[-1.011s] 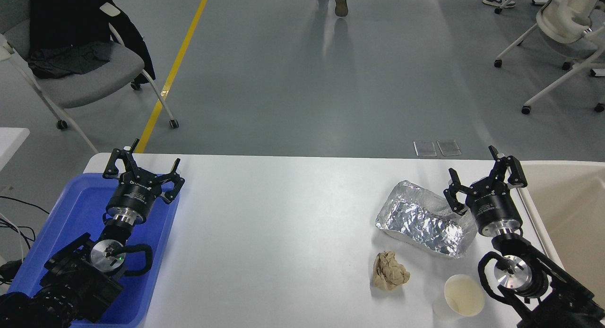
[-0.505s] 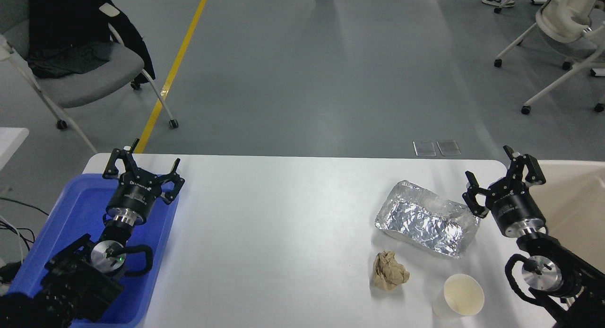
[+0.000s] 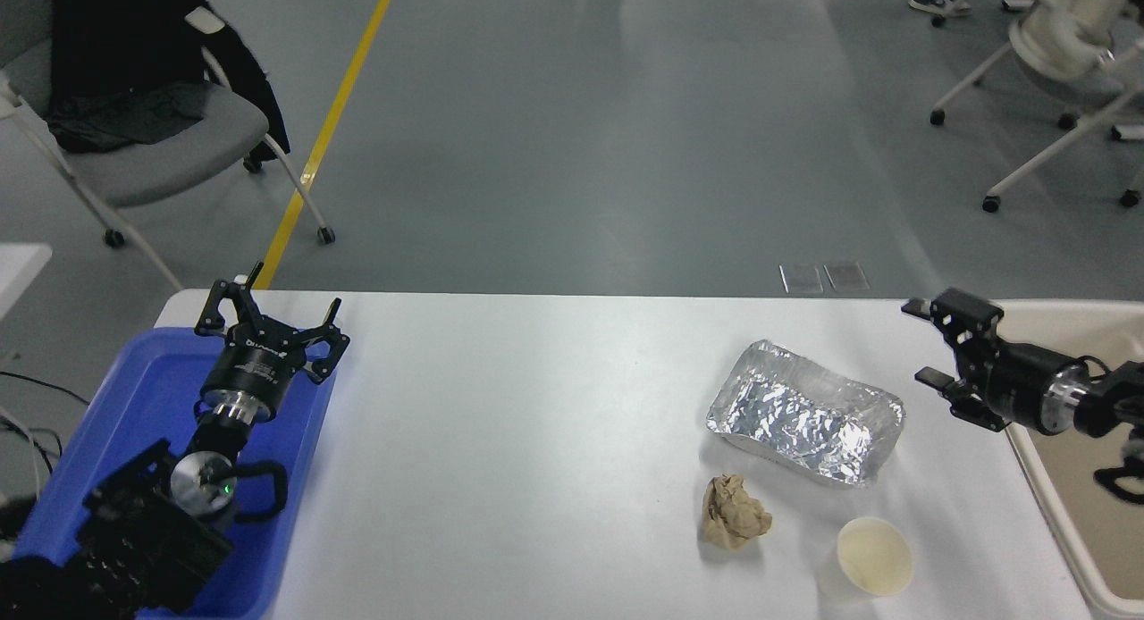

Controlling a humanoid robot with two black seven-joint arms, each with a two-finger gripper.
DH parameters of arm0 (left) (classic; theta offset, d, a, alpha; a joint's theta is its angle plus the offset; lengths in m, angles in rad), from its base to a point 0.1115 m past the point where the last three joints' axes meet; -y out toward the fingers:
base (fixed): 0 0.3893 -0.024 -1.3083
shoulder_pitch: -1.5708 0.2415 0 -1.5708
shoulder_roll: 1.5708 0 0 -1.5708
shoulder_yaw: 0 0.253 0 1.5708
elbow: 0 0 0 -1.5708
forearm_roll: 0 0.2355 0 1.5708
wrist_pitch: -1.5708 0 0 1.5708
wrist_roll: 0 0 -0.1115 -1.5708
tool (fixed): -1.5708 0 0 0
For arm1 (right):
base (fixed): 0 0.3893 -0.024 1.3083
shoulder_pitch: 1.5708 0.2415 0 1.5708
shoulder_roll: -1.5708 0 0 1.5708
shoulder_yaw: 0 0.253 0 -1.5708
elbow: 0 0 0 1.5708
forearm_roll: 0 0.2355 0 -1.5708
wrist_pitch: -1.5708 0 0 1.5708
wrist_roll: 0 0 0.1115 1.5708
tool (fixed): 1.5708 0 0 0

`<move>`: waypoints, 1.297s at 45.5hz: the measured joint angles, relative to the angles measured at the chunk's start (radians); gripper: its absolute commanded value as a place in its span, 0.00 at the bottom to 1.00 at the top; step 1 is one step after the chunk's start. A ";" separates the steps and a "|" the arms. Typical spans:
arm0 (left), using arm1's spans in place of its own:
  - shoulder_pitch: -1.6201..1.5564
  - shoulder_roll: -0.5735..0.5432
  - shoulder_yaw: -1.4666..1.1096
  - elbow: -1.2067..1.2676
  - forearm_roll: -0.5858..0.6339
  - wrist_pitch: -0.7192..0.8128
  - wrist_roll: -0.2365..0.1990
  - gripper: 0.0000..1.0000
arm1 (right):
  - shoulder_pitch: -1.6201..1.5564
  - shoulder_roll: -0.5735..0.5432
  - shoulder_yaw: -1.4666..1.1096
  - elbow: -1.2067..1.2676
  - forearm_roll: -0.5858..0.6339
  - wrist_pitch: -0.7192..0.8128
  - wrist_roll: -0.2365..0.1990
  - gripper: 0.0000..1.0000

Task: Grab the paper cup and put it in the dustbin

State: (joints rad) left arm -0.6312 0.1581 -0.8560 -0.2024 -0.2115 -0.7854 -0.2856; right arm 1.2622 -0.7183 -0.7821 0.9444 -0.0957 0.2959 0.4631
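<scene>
Paper cup (image 3: pixel 875 557) upright near the table's (image 3: pixel 554 441) front edge, empty, same spot as before; brown paper wad (image 3: pixel 734 513) just left, foil tray (image 3: pixel 806 413) behind. Right gripper (image 3: pixel 925 343) has swung out, now entering sideways from the right, jaws spread wide, holding nothing, by the dustbin (image 3: pixel 1072 548) rim. Left gripper (image 3: pixel 268 321) parked wide above the blue tray (image 3: pixel 134 397).
</scene>
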 measured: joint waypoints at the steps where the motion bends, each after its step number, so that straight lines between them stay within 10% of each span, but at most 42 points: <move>1: 0.000 0.000 0.000 0.000 0.000 0.000 0.000 1.00 | 0.040 0.010 -0.052 0.013 0.000 0.004 0.000 1.00; 20: 0.000 0.000 0.000 0.000 0.000 0.000 0.000 1.00 | 0.705 0.253 -0.674 0.287 -0.119 0.334 -0.005 1.00; 59: 0.001 0.000 0.000 0.000 0.000 0.000 -0.001 1.00 | 1.156 0.382 -0.675 0.406 -0.476 0.487 -0.007 1.00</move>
State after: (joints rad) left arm -0.6305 0.1580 -0.8559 -0.2025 -0.2117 -0.7854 -0.2868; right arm 2.4180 -0.3362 -1.4568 1.3502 -0.5714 0.7829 0.4557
